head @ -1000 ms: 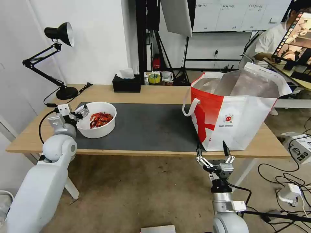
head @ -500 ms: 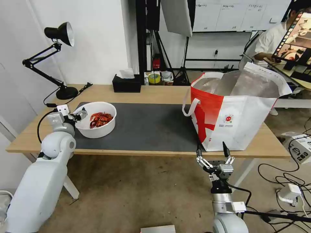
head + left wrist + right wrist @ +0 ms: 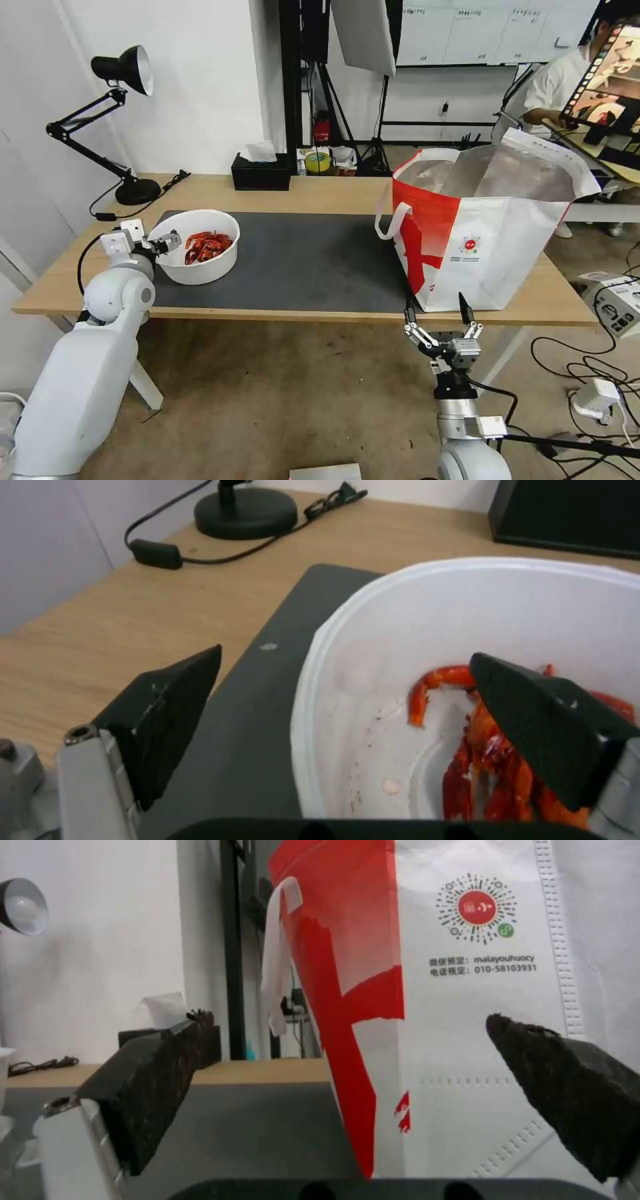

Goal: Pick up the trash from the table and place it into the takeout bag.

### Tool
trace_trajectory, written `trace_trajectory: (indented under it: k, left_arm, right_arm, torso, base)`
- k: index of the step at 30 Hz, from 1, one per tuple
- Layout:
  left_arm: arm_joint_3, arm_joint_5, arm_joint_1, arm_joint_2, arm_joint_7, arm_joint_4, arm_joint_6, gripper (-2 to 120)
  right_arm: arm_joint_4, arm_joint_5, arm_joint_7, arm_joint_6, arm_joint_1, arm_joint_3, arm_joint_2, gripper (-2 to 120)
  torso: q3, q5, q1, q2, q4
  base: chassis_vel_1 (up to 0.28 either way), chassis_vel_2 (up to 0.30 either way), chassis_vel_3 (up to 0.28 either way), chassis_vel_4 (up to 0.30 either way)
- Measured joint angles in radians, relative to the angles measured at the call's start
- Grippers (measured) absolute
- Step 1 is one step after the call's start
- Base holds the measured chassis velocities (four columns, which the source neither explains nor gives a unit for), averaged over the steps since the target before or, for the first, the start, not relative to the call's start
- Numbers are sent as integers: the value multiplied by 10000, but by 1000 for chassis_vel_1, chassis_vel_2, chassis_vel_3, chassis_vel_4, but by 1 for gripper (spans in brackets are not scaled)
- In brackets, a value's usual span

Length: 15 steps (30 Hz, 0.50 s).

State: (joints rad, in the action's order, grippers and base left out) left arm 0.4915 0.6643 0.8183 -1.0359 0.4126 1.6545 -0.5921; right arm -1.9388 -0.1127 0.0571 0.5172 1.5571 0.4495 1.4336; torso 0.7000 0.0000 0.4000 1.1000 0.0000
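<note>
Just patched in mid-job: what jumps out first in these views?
The big red-and-white takeout bag stands open at the table's right end. At the left end, the white bowl of red crayfish shells sits on the grey mat, the open left end effector straddling its rim.

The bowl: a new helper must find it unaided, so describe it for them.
On the light-wood table lies a dark grey mat. At its left end, opposite the red-and-white takeout bag, stands the round white bowl, the left pincer open astride its rim. It alone holds red crayfish shells.
</note>
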Motion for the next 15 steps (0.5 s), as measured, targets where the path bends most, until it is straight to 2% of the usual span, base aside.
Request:
trace_trajectory:
  k: [4,15]
  left_arm:
    - [9,143,-46,74,22,10,-313,100]
    - [-33,241,-163,163,57,-74,-593,100]
  right_arm:
    - [5,-2,2,6,6,-6,2,100]
    - [19,-2,11,21,27,-20,23,100]
  torso:
    - [0,0,0,0,0]
    - [1,0,0,0,0]
  base:
    - [0,0,0,0]
    - [0,0,0,0]
